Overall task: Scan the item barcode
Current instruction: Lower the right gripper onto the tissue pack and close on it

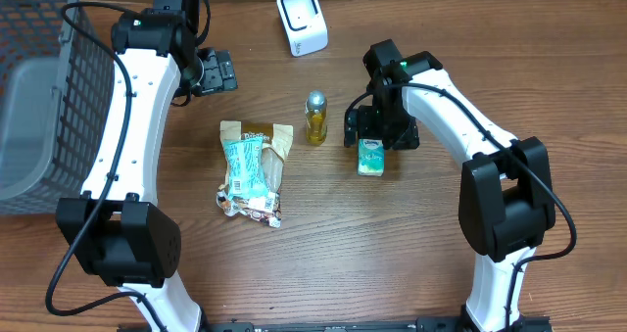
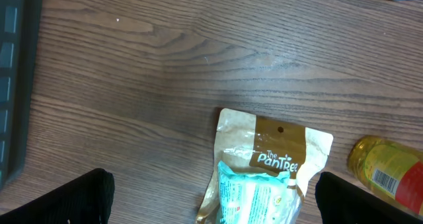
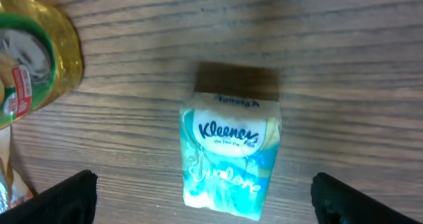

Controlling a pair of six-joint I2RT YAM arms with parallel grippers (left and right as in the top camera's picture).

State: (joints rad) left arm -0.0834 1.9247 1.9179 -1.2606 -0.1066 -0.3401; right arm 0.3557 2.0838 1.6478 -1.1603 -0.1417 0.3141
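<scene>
A teal Kleenex tissue pack (image 3: 229,154) lies on the wooden table, also seen from above (image 1: 370,158). My right gripper (image 3: 205,204) hangs over it, open, with its black fingers (image 3: 66,197) wide on either side and touching nothing. The white barcode scanner (image 1: 302,21) stands at the back of the table. My left gripper (image 2: 215,201) is open and holds nothing, above a brown PanTree bag (image 2: 271,148) with a teal packet (image 2: 254,197) lying on it. In the overhead view the left gripper (image 1: 217,72) sits left of the scanner.
A small yellow bottle (image 1: 315,118) stands between the bags (image 1: 253,170) and the tissue pack; it also shows in both wrist views (image 2: 390,171) (image 3: 33,59). A grey wire basket (image 1: 44,97) fills the far left.
</scene>
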